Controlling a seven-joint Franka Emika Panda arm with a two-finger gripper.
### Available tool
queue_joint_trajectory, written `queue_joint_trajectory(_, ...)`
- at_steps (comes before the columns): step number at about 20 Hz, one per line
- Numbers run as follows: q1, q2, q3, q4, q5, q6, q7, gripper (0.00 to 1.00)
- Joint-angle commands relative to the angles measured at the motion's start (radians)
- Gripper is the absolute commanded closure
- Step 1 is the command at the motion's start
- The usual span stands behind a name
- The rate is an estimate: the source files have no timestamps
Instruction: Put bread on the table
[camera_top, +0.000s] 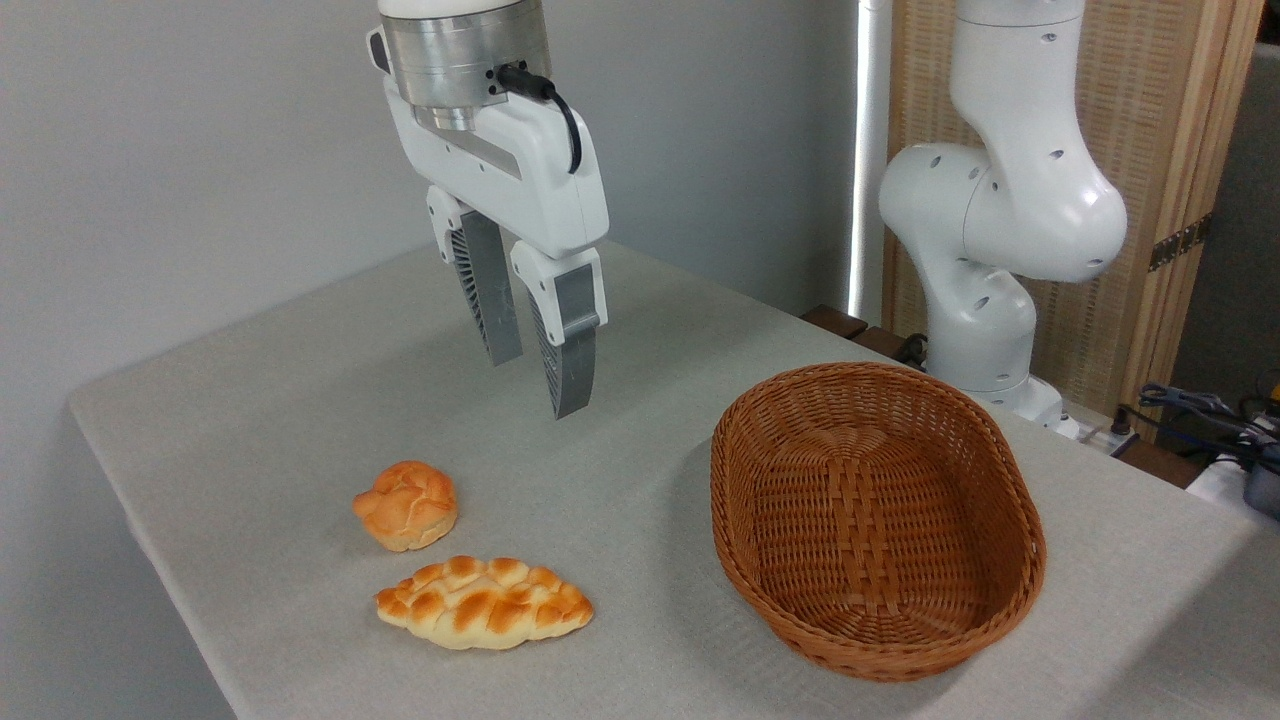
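Observation:
The bread (484, 603), a long braided loaf with pointed ends and a golden-orange crust, lies flat on the grey cloth table (250, 420) near its front edge. High above the table, up and a little to the right of the loaf, hangs my gripper (540, 385). Its two grey fingers point down, stand apart and hold nothing, so it is open. Nothing touches the loaf.
A small round knotted orange bun (407, 505) sits just behind the loaf to the left. A brown oval wicker basket (1000, 480) stands empty on the right. The arm's white base (985, 330) rises behind the basket at the table's far right edge.

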Motion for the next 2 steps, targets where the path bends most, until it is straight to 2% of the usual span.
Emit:
queue_joint_trajectory(1,-0.004,-0.005,0.020,0.006,0.012,-0.012,0.012,0.00)
queue_joint_trajectory(2,-0.003,-0.005,0.026,0.006,0.006,-0.012,0.012,0.00)
